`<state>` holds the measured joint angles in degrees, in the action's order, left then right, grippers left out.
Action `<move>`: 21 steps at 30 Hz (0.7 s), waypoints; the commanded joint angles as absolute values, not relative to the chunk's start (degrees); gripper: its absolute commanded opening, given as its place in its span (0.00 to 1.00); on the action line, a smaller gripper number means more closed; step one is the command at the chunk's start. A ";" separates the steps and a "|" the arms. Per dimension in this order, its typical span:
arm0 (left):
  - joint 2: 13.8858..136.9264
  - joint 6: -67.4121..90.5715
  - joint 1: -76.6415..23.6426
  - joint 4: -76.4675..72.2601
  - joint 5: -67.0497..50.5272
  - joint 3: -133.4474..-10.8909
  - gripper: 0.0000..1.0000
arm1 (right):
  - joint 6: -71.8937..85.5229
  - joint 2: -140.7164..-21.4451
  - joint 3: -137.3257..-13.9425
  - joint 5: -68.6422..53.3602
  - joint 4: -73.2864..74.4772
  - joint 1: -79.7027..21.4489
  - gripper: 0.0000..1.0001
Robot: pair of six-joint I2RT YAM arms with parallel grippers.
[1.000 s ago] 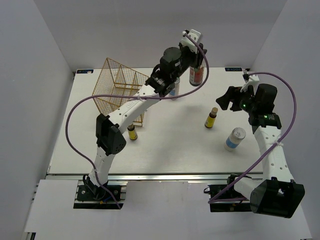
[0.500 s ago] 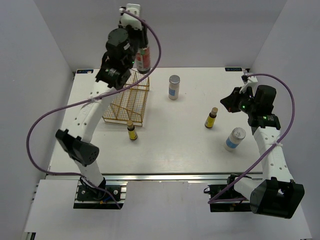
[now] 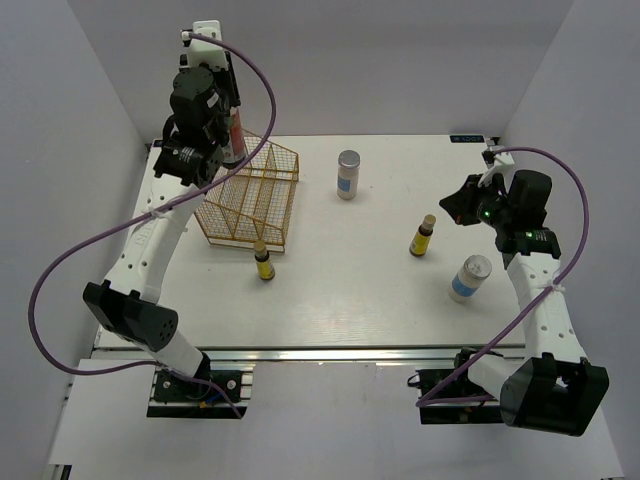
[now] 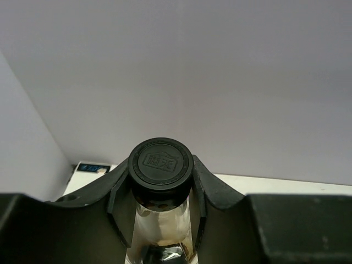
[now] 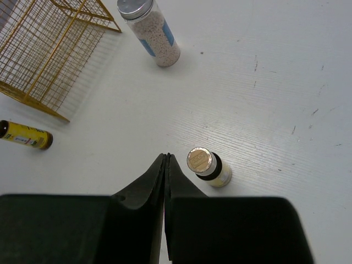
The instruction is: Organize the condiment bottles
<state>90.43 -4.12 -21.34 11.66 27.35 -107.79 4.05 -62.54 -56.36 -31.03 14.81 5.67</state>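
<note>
My left gripper (image 3: 224,118) is raised over the back left of the gold wire rack (image 3: 250,195) and is shut on the tall black-capped, red-labelled bottle (image 3: 234,138). In the left wrist view both fingers (image 4: 201,181) clamp its neck just under the cap (image 4: 160,162). My right gripper (image 3: 455,205) is shut on nothing. Its tips (image 5: 166,158) hover just right of a small yellow bottle (image 5: 212,168), also seen at mid-table (image 3: 423,236). A second yellow bottle (image 3: 264,262) sits by the rack's front edge. One white jar (image 3: 348,174) stands at the back, another (image 3: 470,278) at the right.
The rack (image 5: 49,60) takes up the table's left back part. White walls close in on three sides, and the left arm reaches high near the back wall. The table's front edge (image 3: 330,345) runs just ahead of both arm bases.
The left arm has swung the tall bottle from the back middle leftwards to above the rack's back left. The right gripper has gone from open to shut, staying in place.
</note>
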 commanded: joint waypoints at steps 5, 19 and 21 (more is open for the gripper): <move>86.84 -4.22 -15.83 5.36 27.51 -104.51 0.00 | 3.95 -62.93 -57.30 -31.73 13.10 5.98 0.03; 89.56 -0.62 -9.84 4.13 21.27 -99.25 0.00 | 3.60 -63.63 -57.48 -30.41 13.36 5.98 0.03; 88.86 1.05 -9.49 2.64 20.57 -97.39 0.00 | 3.25 -63.63 -57.57 -30.24 13.45 5.98 0.03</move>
